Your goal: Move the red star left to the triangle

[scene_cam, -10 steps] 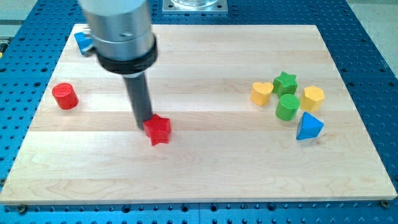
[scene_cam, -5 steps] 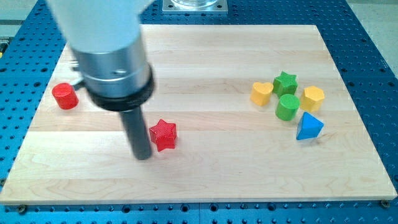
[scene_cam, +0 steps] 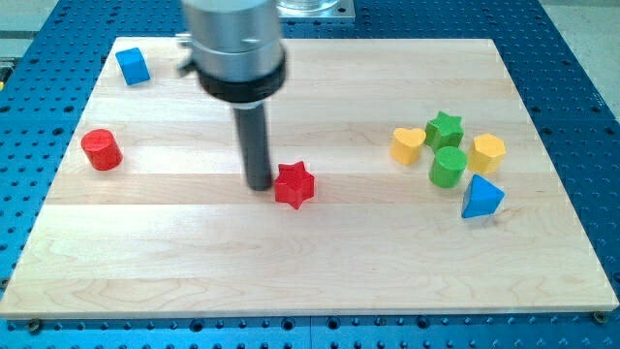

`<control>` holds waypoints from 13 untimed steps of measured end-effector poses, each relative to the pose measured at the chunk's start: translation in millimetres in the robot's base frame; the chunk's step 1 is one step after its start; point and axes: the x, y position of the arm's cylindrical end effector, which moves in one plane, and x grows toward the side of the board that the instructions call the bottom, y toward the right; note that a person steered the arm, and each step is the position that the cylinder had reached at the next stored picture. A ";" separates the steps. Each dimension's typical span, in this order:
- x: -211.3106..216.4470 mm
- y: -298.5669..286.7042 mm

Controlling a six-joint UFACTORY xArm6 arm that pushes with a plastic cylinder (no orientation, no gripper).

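Observation:
The red star lies near the middle of the wooden board. My tip stands just to the star's left, close to it or touching it. The blue triangle lies far to the view's right, below the cluster of green and yellow blocks.
A green star, green cylinder, yellow heart and yellow hexagon sit clustered at the right. A red cylinder is at the left and a blue cube at the top left.
The red star has shifted to the view's right and slightly up. My tip swung down past the star's left, then moved right and up to stand beside it again.

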 end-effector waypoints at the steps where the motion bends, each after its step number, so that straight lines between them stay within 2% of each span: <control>1: 0.0 63.3; 2: 0.0 69.1; 3: 0.0 39.6; 4: 17.6 0.4; 5: 43.0 28.1; 6: 39.4 101.7; 7: 44.0 114.9; 8: 41.5 114.6; 9: -0.4 94.0; 10: -13.1 50.5; 11: -25.4 49.3; 12: -29.4 98.9; 13: -23.1 111.2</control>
